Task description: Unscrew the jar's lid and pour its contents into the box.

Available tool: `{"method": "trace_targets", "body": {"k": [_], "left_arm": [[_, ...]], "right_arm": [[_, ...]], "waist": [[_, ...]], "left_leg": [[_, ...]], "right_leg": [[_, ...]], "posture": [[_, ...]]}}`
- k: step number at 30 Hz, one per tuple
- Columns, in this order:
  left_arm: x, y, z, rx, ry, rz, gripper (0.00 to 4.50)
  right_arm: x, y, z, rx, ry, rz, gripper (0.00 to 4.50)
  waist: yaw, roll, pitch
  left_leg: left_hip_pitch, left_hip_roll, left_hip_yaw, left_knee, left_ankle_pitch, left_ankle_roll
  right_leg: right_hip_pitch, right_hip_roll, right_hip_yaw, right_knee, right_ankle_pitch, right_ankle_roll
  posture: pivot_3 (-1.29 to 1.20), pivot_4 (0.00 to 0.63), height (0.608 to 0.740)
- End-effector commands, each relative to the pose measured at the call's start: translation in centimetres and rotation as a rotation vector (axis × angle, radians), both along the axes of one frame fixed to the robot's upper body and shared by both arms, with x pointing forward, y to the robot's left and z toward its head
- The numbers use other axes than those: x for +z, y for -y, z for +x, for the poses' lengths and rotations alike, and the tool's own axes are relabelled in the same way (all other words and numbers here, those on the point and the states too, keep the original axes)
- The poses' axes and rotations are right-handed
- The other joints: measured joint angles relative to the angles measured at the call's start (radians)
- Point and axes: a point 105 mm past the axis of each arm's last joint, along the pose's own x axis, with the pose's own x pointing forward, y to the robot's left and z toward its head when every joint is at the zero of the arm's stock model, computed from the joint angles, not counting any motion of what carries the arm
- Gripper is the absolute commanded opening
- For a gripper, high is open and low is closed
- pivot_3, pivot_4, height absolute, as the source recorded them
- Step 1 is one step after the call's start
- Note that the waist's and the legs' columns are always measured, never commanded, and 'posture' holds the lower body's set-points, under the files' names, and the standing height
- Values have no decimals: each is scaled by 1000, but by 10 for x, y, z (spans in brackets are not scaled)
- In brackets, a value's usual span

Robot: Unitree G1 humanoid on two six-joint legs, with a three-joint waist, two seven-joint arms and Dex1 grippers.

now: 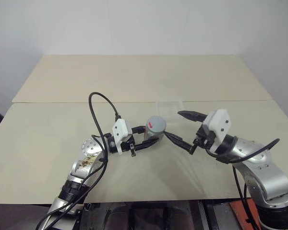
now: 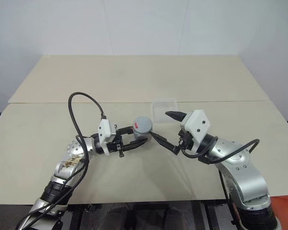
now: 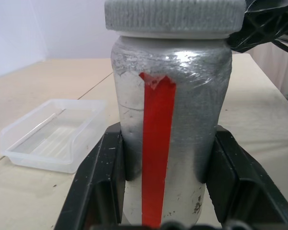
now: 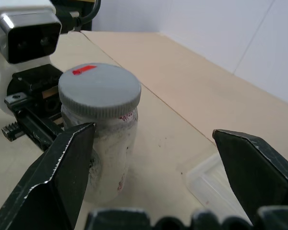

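**Jar held, lid on**

The left gripper is clenched around the jar, upright above the table, lid in place. The right gripper stands spread wide beside the lid, apart from it. The box lies just beyond both grippers.

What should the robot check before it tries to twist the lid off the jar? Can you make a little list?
1. Jar held tight: ok. The left gripper is shut on its sides and holds it upright.
2. Lid on the jar: ok, it sits flat on top, not yet unscrewed.
3. Right gripper ready to grab: ok, its fingers are wide open.
4. Right gripper around the lid: not ok. It is beside the jar, apart from the lid.
5. Box ready for pouring: ok, it lies open on the table just behind the jar.
6. Something inside the jar: cannot tell, the silvery wall hides it.
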Motion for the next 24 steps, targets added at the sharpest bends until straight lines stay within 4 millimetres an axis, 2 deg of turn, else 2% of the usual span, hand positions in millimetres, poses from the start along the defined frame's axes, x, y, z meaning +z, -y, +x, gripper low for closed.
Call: {"method": "trace_targets", "body": {"k": [1,5,10,18,24], "left_arm": [[11,2,-4,-18,62,-20,1920],[11,2,-4,-18,67,-13,1920],[10,3,-4,-19,72,-11,1920],[10,5,-6,-26,69,-11,1920],[9,5,-7,-26,68,-12,1920]], "right_arm": [[9,3,-9,40,37,-15,4500],[8,-3,-25,146,31,-34,4500],[14,-12,-24,164,43,-14,4500],[21,-38,-17,192,74,30,4500],[22,-46,-13,209,63,45,4500]], "waist": [[0,0,0],[0,0,0],[-2,0,0],[0,0,0],[-1,0,0]], "left_leg": [[0,0,0,0,0,0],[0,0,0,0,0,0],[1,0,0,0,0,0],[0,0,0,0,0,0],[0,0,0,0,0,0]], "right_leg": [[0,0,0,0,0,0],[0,0,0,0,0,0],[0,0,1,-1,0,0],[0,0,1,0,0,0],[0,0,0,0,0,0]], "posture": [[0,150,740],[0,150,740],[0,150,740],[0,150,740],[0,150,740]]}}
